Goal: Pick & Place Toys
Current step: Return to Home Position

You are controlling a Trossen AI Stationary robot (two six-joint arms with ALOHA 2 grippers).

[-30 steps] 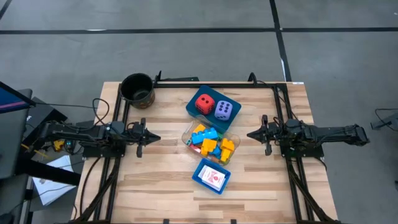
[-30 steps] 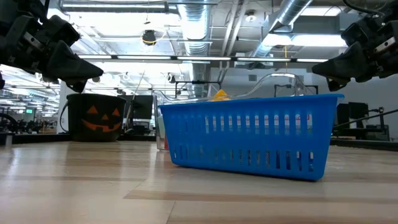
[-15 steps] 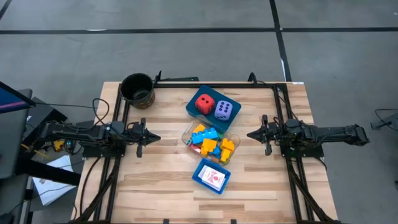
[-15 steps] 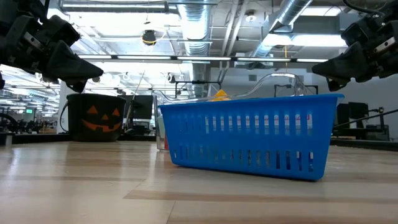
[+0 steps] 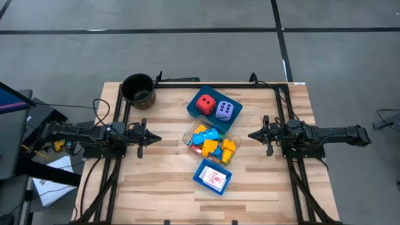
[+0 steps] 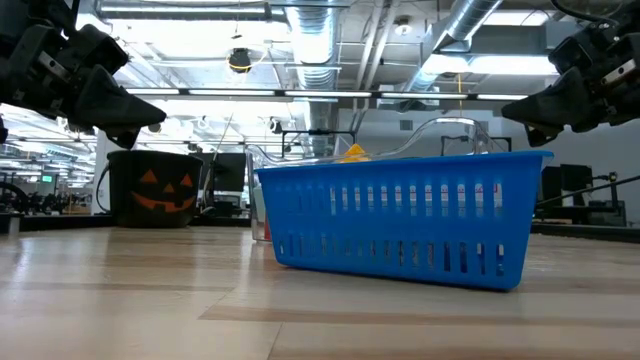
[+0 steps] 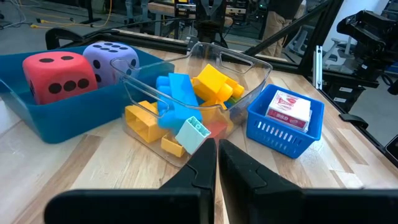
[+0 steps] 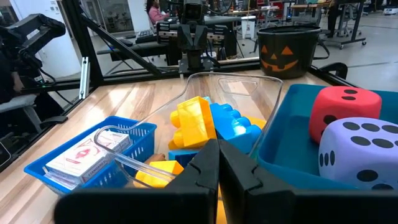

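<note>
- Movement since a sec ago: zero. Both arms and every toy sat exactly where they'd been, so imo homing was done and the sort was prob finished.
- Nearest the low cam was the small blue basket (image 6: 400,225) w/ the cards (image 5: 214,179) stacked inside.
- Next back was the clear bin (image 5: 186,134) holding the bricks (image 5: 211,142): mostly yellow and blue, a bit of red, piled loose.
- Behind that was the blue tray (image 5: 208,90) w/ the red die (image 5: 204,104) and lavender die (image 5: 225,111) side by side. Couldn't tell if they touched.
- The left gripper (image 5: 156,139) was parked over the table's left side, fingers pinched together w/ nothing in them. The right gripper (image 5: 252,134) mirrored it on the right, also closed up & empty. Both pointed at the bins from well apart.
- At the far back-left corner was the dark pot (image 6: 160,190) w/ a pumpkin face. Looked empty from above.
- Didn't spot any loose toy on the table (image 5: 156,187), which was light wood planks.
- Room: grey floor (image 5: 187,50) w/ dark tape lines, and ceiling ducts (image 6: 320,40) plus strip lights beyond.
</note>
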